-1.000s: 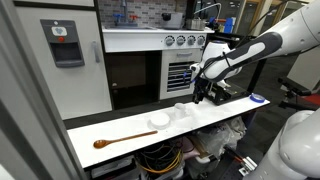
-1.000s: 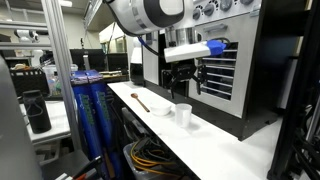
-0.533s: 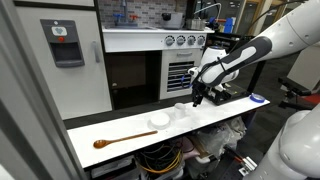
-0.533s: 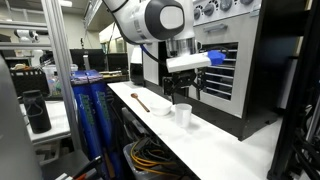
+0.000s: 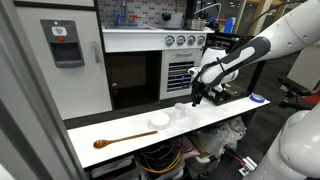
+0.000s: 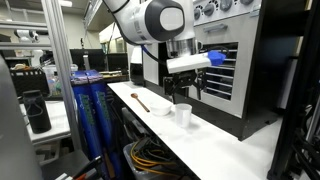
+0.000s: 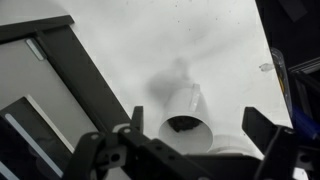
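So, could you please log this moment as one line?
gripper: open | over: white cup | nearby: white bowl, wooden spoon

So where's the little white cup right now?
In an exterior view the white cup stands on the long white table, right beside the shallow white bowl and close below the open claw. The wooden spoon lies farther along.

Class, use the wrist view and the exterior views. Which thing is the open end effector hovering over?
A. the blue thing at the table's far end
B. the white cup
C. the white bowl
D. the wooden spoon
B: in the wrist view the white cup shows between the spread fingers, and in an exterior view the end effector hangs just above it, not touching it. The wooden spoon and white bowl lie off to one side.
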